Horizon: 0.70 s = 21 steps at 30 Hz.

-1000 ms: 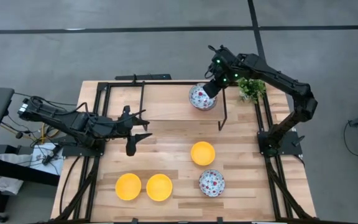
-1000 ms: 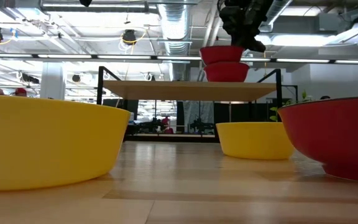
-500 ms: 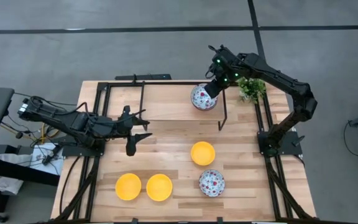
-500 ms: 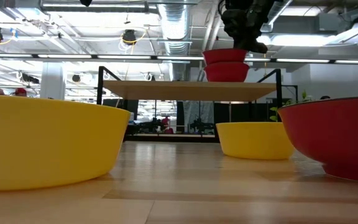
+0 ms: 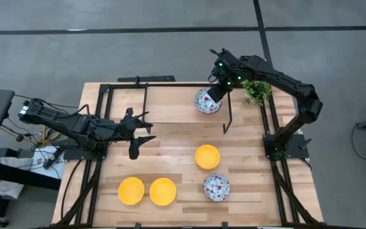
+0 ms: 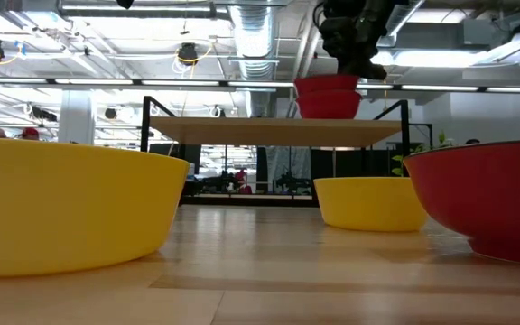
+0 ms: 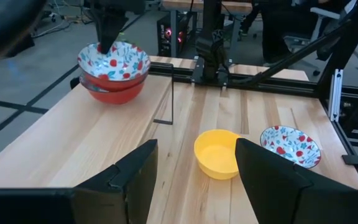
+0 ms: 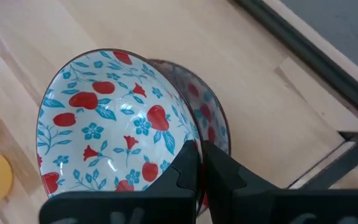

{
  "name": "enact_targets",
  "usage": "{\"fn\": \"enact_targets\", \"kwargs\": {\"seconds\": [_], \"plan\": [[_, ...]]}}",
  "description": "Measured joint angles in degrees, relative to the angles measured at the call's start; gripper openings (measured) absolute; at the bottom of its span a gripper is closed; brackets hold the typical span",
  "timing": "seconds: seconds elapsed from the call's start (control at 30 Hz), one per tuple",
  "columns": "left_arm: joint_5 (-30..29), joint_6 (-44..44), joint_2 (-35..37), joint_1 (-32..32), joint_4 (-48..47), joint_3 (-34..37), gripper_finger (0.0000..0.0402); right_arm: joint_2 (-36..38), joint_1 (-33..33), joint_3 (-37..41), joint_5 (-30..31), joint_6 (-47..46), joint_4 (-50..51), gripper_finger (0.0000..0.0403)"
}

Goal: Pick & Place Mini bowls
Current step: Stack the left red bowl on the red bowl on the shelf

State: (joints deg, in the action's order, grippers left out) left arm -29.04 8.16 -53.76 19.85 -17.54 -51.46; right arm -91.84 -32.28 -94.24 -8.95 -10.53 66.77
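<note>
Compared with one second ago, the floral bowl (image 5: pixel 206 100) held by the right hand (image 5: pixel 216 93) sits lower but has hardly shifted sideways in the high view; in the low view the gap to the second floral bowl (image 6: pixel 329 106) beneath it has closed, so the two now appear nested. The right hand, fingers narrow, pinches the upper bowl's rim, with the bowl extending to the hand's lower left in the high view. This stack stands on the raised shelf (image 6: pixel 278 131) at upper centre. The left hand (image 5: pixel 142 129), fingers wide and holding nothing, hovers at centre left, unchanged. On the surface (image 5: pixel 176 133) lie three yellow bowls (image 5: pixel 131 190) (image 5: pixel 162 191) (image 5: pixel 207 156) and a third floral bowl (image 5: pixel 216 186) at lower right.
</note>
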Motion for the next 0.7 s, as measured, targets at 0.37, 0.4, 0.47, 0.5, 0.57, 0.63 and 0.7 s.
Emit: {"fn": "enact_targets", "kwargs": {"seconds": [0.37,0.4,0.47,0.5,0.57,0.63,0.7], "plan": [[0.79,0.0,-0.02,-0.02,0.49,0.0,0.0214,-0.15,-0.45,-0.07,-0.01,0.36,-1.19,0.0001],[0.79,0.0,-0.02,-0.02,0.55,0.0,0.0215,-0.15,-0.45,-0.07,-0.02,0.4,-1.15,0.0002],[0.81,0.0,-0.02,-0.02,0.57,0.0,0.0216,-0.15,-0.45,-0.07,-0.02,0.49,-0.99,0.0007],[0.81,-0.16,-0.02,-0.02,0.61,0.0,0.0216,-0.15,-0.45,-0.07,-0.05,0.49,-0.94,0.001],[0.81,-0.28,-0.02,-0.02,0.78,-0.02,0.0215,-0.12,-0.45,-0.07,-0.13,0.49,-0.54,0.0018],[0.82,-0.32,-0.02,-0.02,0.88,0.0,0.0214,-0.13,-0.45,-0.07,-0.11,0.49,0.27,0.0025],[0.83,-0.4,-0.02,-0.02,0.91,0.0,0.0214,-0.12,-0.45,-0.07,-0.11,0.49,1.15,0.0032]]}}
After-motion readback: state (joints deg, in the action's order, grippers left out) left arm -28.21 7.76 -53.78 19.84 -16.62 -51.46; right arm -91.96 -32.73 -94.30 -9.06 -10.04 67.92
